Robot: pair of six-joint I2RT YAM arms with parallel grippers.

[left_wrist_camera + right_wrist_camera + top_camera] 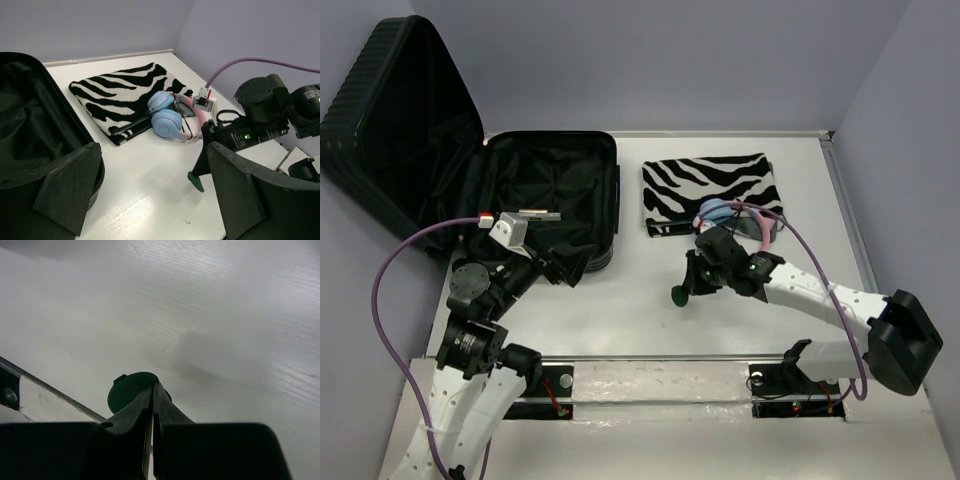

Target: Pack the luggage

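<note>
the luggage [555, 185] lies open at the far left of the tabletop [620, 320], its base shell flat with loose black lining showing and its lid tipped back toward the left wall. the left end effector [152, 150] hangs at the near rim of the case, fingers spread wide with nothing between them. the right end effector [152, 390] is pinched closed over bare tabletop, near the headphones [167, 124] resting on the near edge of the zebra pouch [115, 92]. a small dark green piece sits at its tips; i cannot tell if it is gripped or part of a finger. the case looks stiff and probably light while empty, so it may slide if pushed. the lid's rim seems the best hold for closing, since the grooved shell offers little to pinch.
</note>
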